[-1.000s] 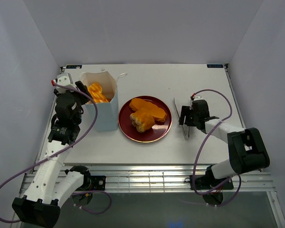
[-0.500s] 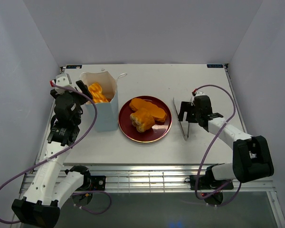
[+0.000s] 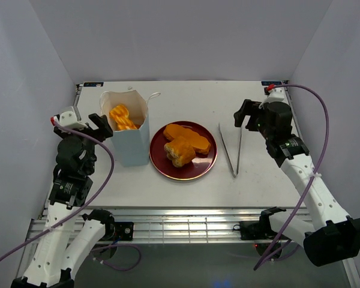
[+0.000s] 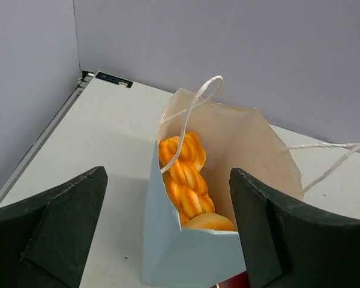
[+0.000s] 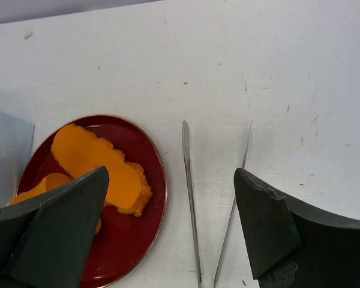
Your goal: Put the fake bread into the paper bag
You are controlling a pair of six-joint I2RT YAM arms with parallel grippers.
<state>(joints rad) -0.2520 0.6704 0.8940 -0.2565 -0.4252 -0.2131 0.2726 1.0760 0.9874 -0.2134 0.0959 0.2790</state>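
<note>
The light blue paper bag (image 3: 132,147) stands upright at the left, with a twisted orange piece of fake bread (image 3: 122,116) inside it. In the left wrist view the bag (image 4: 222,255) shows the twisted piece (image 4: 183,174) and a tan roll below it. More fake bread (image 3: 186,144) lies on the dark red plate (image 3: 199,168). My left gripper (image 3: 99,125) hovers open just left of the bag, its jaws wide apart (image 4: 167,174) and empty. My right gripper (image 3: 246,115) hangs open and empty (image 5: 171,174) above the table, right of the plate (image 5: 159,180) and its bread (image 5: 99,165).
Metal tongs (image 3: 231,150) lie on the table right of the plate, their arms spread toward the back; in the right wrist view the tongs (image 5: 189,198) lie below my open jaws. White walls close in the table on three sides.
My right gripper has let go of the tongs, opened wider and risen back to the right. My left gripper has opened wider and drawn back left, away from the bag.
</note>
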